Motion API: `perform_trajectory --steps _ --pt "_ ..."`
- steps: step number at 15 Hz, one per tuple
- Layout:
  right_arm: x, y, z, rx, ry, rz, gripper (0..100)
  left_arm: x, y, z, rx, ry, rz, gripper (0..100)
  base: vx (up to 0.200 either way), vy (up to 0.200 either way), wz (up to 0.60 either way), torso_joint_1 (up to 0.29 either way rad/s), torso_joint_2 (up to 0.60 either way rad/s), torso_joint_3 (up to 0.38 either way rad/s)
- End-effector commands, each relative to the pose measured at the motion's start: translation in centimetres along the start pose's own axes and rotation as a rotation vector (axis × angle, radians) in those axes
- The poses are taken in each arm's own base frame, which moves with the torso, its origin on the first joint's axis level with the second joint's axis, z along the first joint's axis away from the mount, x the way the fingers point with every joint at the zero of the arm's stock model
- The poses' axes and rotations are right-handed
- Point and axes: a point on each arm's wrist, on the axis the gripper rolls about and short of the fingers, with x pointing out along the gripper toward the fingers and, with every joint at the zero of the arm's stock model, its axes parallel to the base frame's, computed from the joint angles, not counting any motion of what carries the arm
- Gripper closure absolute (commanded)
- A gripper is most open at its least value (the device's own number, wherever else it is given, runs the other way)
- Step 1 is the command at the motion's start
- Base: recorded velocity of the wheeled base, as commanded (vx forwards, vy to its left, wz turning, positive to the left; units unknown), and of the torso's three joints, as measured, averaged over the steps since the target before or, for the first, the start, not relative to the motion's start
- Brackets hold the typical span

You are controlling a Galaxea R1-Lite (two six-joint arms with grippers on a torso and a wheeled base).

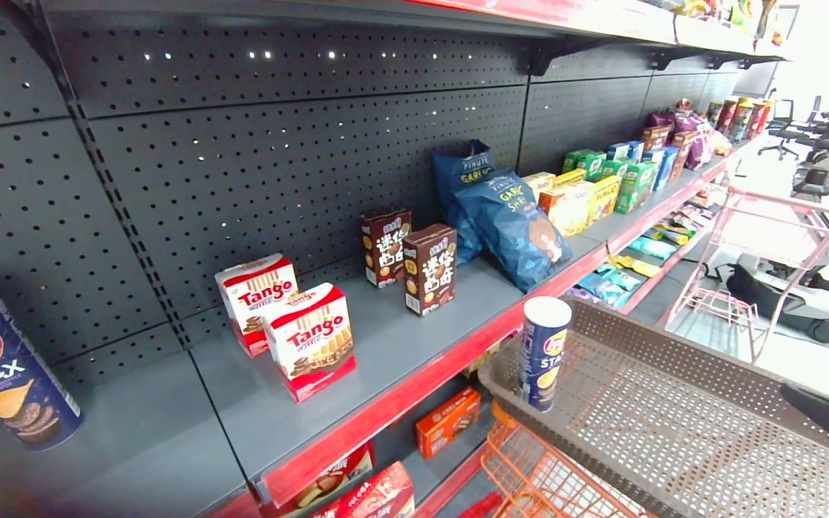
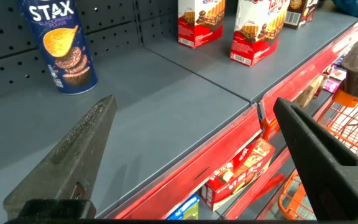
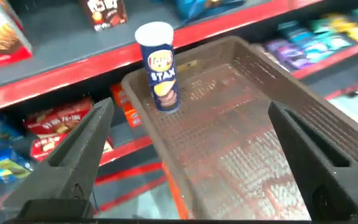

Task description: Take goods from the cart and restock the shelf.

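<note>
Item 1 — cart can (image 1: 545,352): a tall blue chip tube with a white lid. It stands upright in the corner of the cart tray (image 1: 673,432) nearest the shelf. The tray is grey-brown and perforated, and sits just beside the red shelf edge. The right wrist view looks down on the tube's red-and-yellow label and chip picture. It also shows the right pincer (image 3: 190,107) spread wide above the tray, holding nothing and well apart from the tube.

Item 2 — shelf can (image 1: 8,367): a tube of the same kind, upright at the left end of the grey shelf (image 1: 400,338), close to the perforated back panel. In the left wrist view the left pincer (image 2: 194,104) hangs over the bare shelf board with its fingers spread. It is empty and apart from the tube.

Item 3, other stock. The head view runs rightward along the shelf:
- 2 wafer boxes (image 1: 310,342), red and white
- 2 brown boxes (image 1: 429,270)
- 2 blue bags (image 1: 512,226)
- yellow and green cartons beyond

The left wrist view adds red lower-shelf boxes (image 2: 238,171) under the red edge. The head view shows an orange basket (image 1: 544,475) below the tray.
</note>
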Motion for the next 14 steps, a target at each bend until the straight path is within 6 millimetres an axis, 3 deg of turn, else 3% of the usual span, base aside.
perform_trajectory --steps 1,4,9,14 --pt "10.6 0.1 -1.6 -0.063 0.148 0.137 0 0.0 0.0 0.0 -0.001 -0.001 0.001 0 0.0 0.0 0.0 0.0 0.0 0.0" --pt "14.4 1.5 -3.1 -0.074 0.158 0.305 0 0.0 0.0 0.0 -0.001 -0.001 0.001 0 0.0 0.0 0.0 0.0 0.0 0.0" --pt "20.2 2.6 -6.8 -0.088 0.159 0.354 0 0.0 0.0 0.0 -0.001 -0.001 0.001 0 0.0 0.0 0.0 0.0 0.0 0.0" --pt "26.0 2.1 -7.5 -0.099 0.074 0.337 0 0.0 0.0 0.0 -0.001 -0.001 0.001 0 0.0 0.0 0.0 0.0 0.0 0.0"
